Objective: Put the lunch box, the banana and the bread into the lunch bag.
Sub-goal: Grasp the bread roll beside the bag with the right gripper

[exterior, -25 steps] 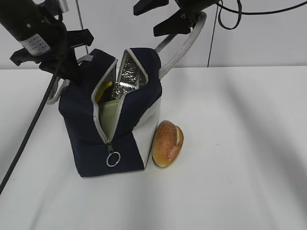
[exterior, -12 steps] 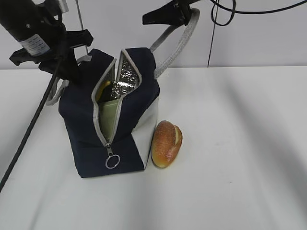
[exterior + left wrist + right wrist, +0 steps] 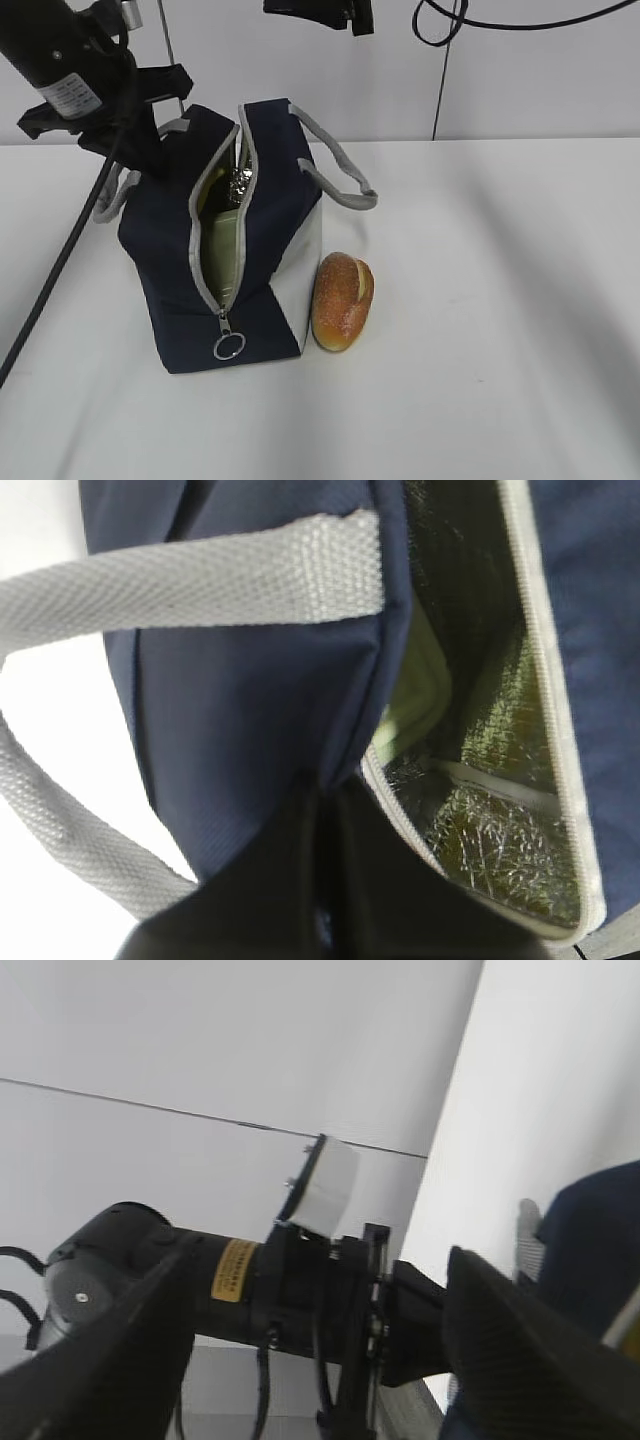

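One bag (image 3: 262,300) stands on the white table (image 3: 480,380), navy with a white side panel, zipper undone along the top and down the near end, ring pull (image 3: 228,347) hanging low at the front. Inside the gap the green lid of the box (image 3: 222,250) shows, standing on edge against the silver lining; above it a sliver of yellow (likely the banana (image 3: 208,197), mostly hidden). In the left wrist view the lid edge (image 3: 412,695) sits against the foil lining (image 3: 480,830). Bread (image 3: 342,300) lies outside on the table, just beside the bag's white panel, split side up. Right-hand grey handle (image 3: 345,175) droops loose over the bag's side, free of any gripper. Left gripper (image 3: 150,130) is at the bag's far left top edge; the left wrist view shows its dark fingers (image 3: 310,880) pressed together on the navy fabric by the zipper rim, pinching the bag wall. Right gripper (image 3: 320,12) is high above the bag at the frame's top edge, holding nothing; the right wrist view shows its two fingers (image 3: 510,1360) spread wide apart.
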You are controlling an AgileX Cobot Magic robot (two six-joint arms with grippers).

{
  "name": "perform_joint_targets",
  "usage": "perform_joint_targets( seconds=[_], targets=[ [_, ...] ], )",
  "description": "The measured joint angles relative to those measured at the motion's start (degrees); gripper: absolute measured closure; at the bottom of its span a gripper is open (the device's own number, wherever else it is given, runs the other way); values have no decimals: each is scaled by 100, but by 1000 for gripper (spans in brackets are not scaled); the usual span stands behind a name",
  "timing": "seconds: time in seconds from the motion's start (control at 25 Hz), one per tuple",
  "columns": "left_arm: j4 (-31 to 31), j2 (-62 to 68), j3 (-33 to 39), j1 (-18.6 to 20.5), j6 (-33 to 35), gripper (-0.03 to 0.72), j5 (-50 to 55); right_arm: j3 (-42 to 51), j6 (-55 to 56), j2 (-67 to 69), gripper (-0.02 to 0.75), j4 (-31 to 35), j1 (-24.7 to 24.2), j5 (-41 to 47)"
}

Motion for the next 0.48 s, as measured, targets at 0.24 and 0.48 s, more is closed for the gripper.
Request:
perform_joint_targets(
  seconds=[0.24, 0.48],
  targets=[
    [22, 0, 0, 0, 0, 688, 4, -12, -134, -122, 149, -1156, -19, -12],
    [22, 0, 0, 0, 0, 688, 17, -12, 497, -612, 149, -3573, -23, 30]
  ],
)
